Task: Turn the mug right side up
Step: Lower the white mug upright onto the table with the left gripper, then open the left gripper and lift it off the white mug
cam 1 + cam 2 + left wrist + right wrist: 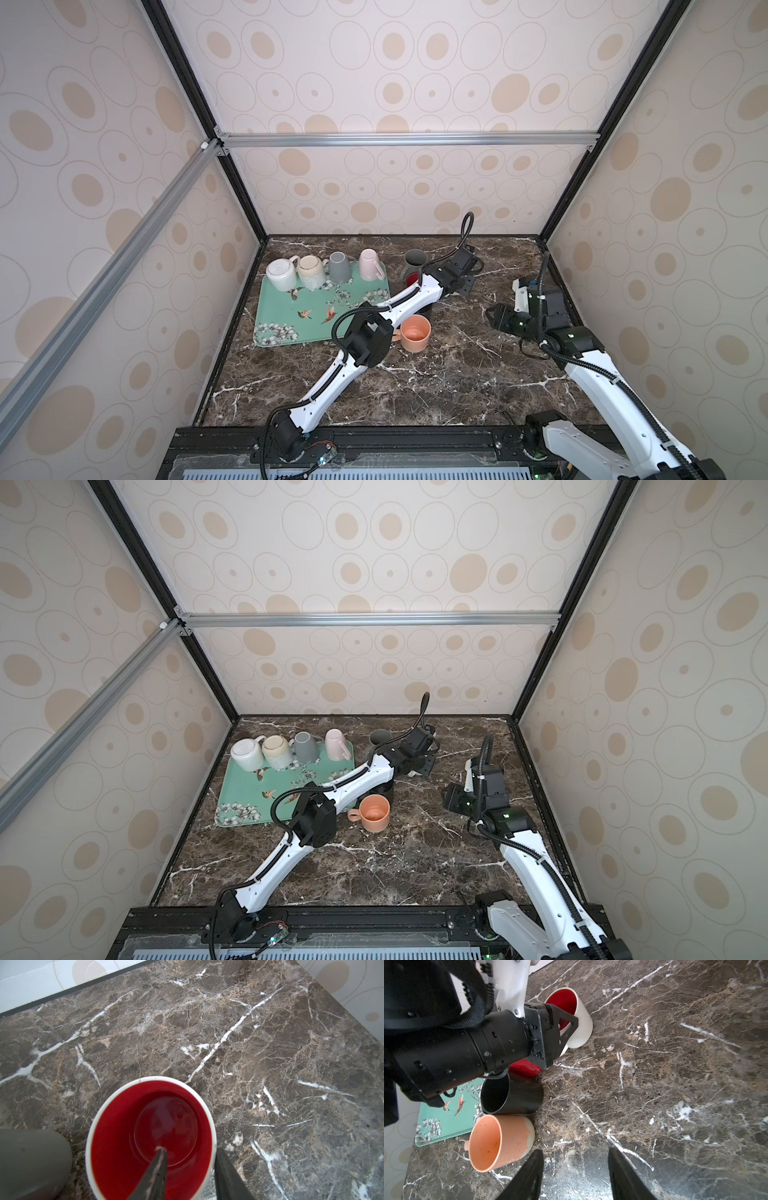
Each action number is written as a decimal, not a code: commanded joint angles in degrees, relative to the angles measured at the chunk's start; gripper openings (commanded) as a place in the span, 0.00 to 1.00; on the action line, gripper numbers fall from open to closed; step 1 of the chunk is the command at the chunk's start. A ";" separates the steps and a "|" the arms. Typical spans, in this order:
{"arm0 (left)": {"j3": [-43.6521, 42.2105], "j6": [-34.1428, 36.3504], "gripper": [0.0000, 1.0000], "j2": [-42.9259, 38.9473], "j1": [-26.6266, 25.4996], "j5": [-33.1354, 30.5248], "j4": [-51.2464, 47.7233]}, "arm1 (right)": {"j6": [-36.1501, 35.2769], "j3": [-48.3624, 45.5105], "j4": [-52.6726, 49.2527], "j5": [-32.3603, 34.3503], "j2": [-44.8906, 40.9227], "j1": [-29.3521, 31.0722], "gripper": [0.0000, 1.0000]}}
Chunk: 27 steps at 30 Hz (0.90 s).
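Observation:
The mug (151, 1138), white outside and red inside, stands right side up on the marble table, mouth up. My left gripper (191, 1149) is open and straddles its wall, with one finger (160, 1165) inside clear of the wall and the other outside by the rim. The right wrist view shows the mug (581, 1022) upright beyond that gripper. In both top views the left gripper (461, 286) (419, 766) hides most of it. My right gripper (575, 1150) (494, 318) is open over bare table, holding nothing.
A peach mug (415, 332) and a black mug (510, 1095) stand upright beside the green tray (291, 328). Several mugs (309, 272) sit upside down along the tray's far edge. A dark grey mug (415, 259) and a red one (523, 1068) stand near the left gripper.

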 commanded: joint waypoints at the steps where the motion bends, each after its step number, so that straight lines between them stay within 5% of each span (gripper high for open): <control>1: 1.30 -0.09 0.39 -2.51 0.67 0.23 -1.30 | 0.15 -0.24 -0.10 -0.12 -0.36 -0.26 0.54; 22: 1.34 3.54 0.53 -13.83 0.64 -0.02 -4.22 | 3.33 2.10 -1.68 -5.46 -1.85 0.14 0.49; 27: 1.17 6.07 0.55 -18.07 0.72 -2.54 -6.34 | 4.19 3.07 -2.44 -1.28 -1.60 5.01 0.48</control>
